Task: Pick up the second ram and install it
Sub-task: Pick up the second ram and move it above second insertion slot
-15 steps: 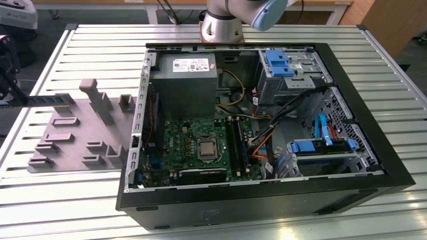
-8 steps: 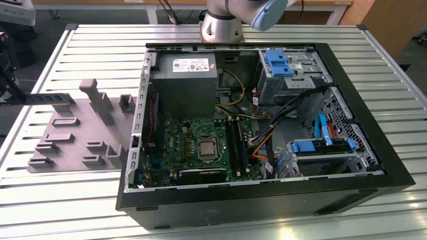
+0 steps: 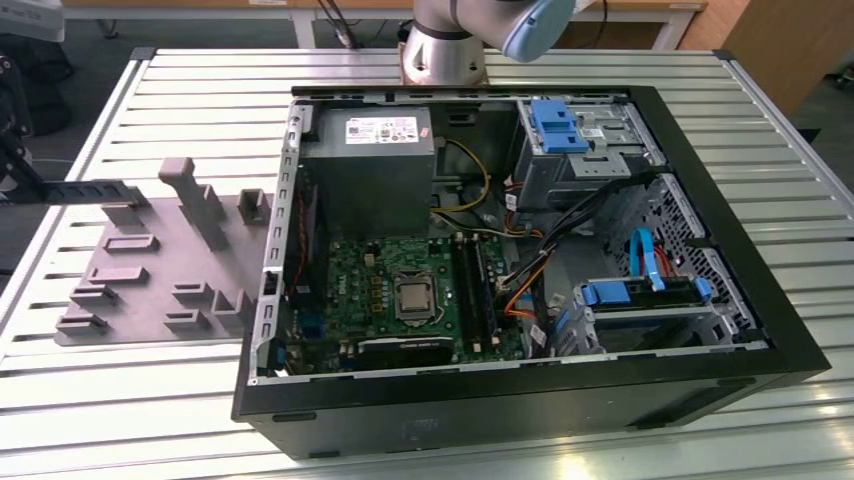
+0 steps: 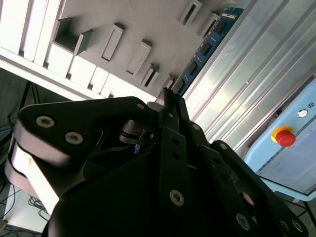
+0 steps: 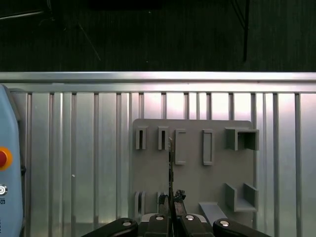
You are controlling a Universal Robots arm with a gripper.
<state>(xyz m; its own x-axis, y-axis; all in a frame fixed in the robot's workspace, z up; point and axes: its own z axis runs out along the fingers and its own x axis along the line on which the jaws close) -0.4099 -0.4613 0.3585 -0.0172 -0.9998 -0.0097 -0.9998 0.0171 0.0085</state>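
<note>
In the second wrist view my gripper (image 4: pixel 168 101) is shut on one end of the second ram (image 4: pixel 207 47), a long blue board with black chips that sticks out past the black fingers (image 4: pixel 173 143). In the first wrist view the gripper (image 5: pixel 173 197) holds the same ram (image 5: pixel 171 163) edge-on, a thin dark line high above the grey fixture plate (image 5: pixel 192 182). The exterior view has the open computer case (image 3: pixel 534 400) with its green motherboard (image 3: pixel 360 290) and the black memory slots (image 3: pixel 477 285) right of the silver chip.
The grey fixture plate (image 3: pixel 147 270) with raised holders lies on the slatted metal table (image 3: pixel 174 100) at the exterior view's left of the case. Cables, blue drive brackets (image 3: pixel 641 290) and the power supply (image 3: pixel 367 160) crowd the case. A light blue box with a red button (image 4: pixel 284 136) lies beside the plate.
</note>
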